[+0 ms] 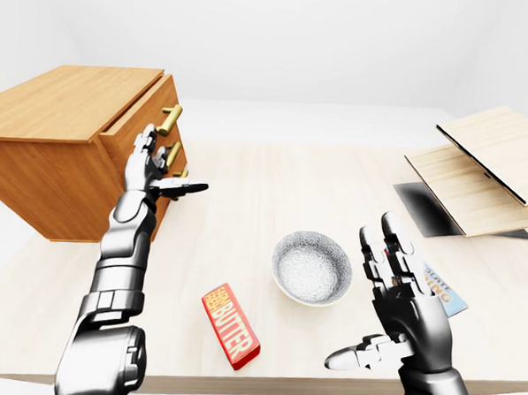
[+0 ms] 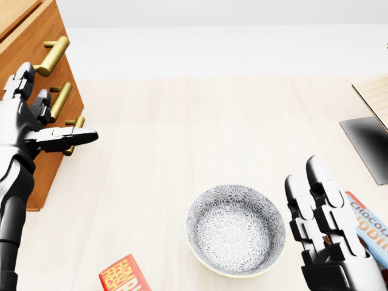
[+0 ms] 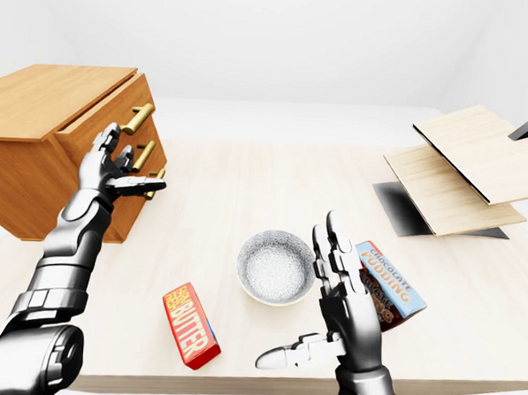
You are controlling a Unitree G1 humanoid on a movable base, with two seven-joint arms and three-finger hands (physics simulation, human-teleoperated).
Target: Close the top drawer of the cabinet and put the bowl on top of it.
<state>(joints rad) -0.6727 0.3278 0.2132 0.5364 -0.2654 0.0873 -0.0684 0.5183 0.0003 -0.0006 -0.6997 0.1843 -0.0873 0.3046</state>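
The wooden cabinet stands at the left of the table, three brass handles down its drawer side. Its top drawer sticks out past the two drawers below. My left hand is open in front of the drawer fronts, fingers beside the middle handle, thumb across the lowest one, below the top handle. The patterned grey bowl sits upright on the table at the bottom centre. My right hand is open just right of the bowl, palm toward it, not touching.
A red butter box lies left of the bowl near the table's near edge. A chocolate pudding box lies behind my right hand. Stacked wooden boards and a dark mat occupy the right side.
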